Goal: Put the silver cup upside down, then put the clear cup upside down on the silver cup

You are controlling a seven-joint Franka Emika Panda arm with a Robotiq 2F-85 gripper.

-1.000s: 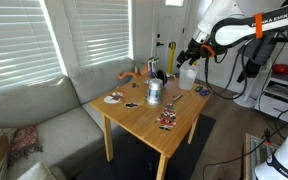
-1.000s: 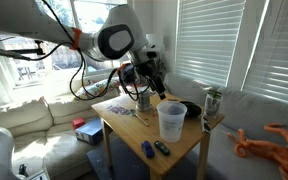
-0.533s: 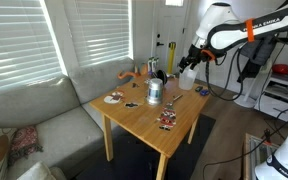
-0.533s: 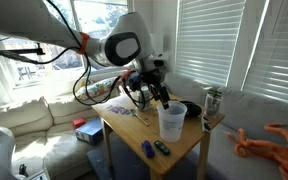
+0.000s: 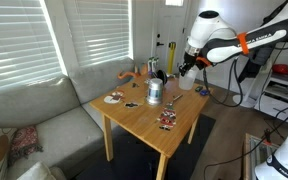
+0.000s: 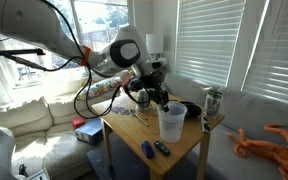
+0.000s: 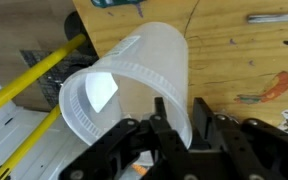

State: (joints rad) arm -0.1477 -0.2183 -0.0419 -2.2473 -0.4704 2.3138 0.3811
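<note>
Arm (image 5: pixel 220 42) reaches in from the right over the wooden table (image 5: pixel 144 116), with the gripper (image 5: pixel 187 67) pointing down at the table's far right corner. It's also visible in an exterior view at (image 6: pixel 164 102).

Clear cup (image 5: pixel 187 80) sits at that corner. It's upright with its long axis vertical and its mouth up, and the base looks to be on the tabletop (image 6: pixel 170 122).

In the wrist view the open mouth faces the camera and the cup (image 7: pixel 134 80) tapers away toward the wood. The gripper (image 7: pixel 189 120) straddles the rim, one finger (image 7: pixel 172 118) inside and one outside. Jaws are still partly open, closing on the cup wall at the rim.

Silver cup (image 5: pixel 154 92) stands mid-table, left of the clear cup and well apart from it. Its axis is vertical, but I can't tell which end is up. In an exterior view it (image 6: pixel 141 98) shows just behind the gripper.

Black bowl (image 6: pixel 191 109) is just beside the clear cup, on its far side. Small bits are scattered on the near part of the table, too small to identify.
</note>
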